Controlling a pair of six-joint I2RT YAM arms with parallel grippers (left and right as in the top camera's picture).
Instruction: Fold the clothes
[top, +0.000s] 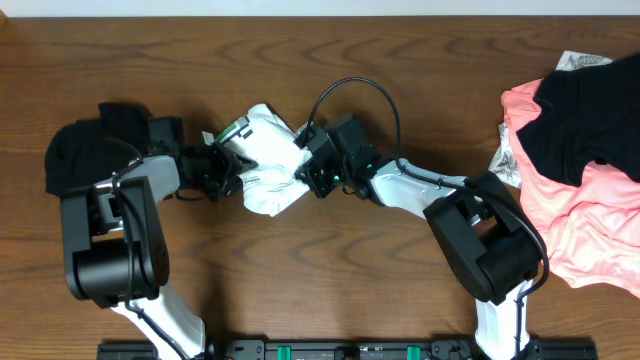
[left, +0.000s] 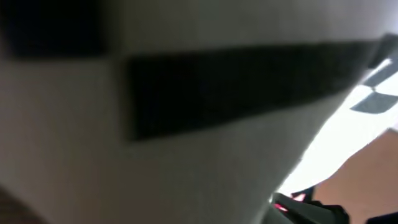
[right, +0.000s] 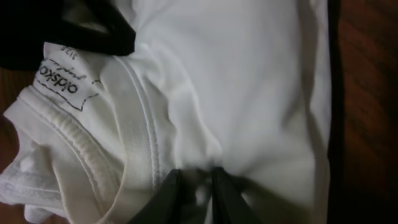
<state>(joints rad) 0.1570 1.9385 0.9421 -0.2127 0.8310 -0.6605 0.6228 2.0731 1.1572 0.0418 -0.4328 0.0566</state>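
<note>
A large white T-shirt (top: 268, 165) of soft fabric is folded into a compact bundle near the middle of the brown wooden table (top: 400, 60), between the two arms. It is not spread flat, so the folding is judged to be at a late step: the cloth seems to be already folded.

The right gripper (right: 200, 177) is pressed together on a small fold of the white T-shirt. In the right wrist view the fabric is puckered around the two dark fingers (right: 177, 190), which suggests that a real pinch is made there. The ribbed collar (right: 134, 124) and the sewn size label (right: 62, 87) are seen just beside this point, so the shirt seems to be held near the neck.

The left gripper (top: 222, 172) is placed at the opposite edge of the bundle. Its wrist view is blurred and filled with white cloth very close to the lens, and it cannot be told whether its jaws are spread or pinching.

A black garment (top: 85, 150) is lying at the left, partly under the left arm. A coral-pink garment (top: 590, 230) and a second dark piece of clothing (top: 580, 125) are piled at the right edge, well apart from the arms, apparently waiting for their turn.
</note>
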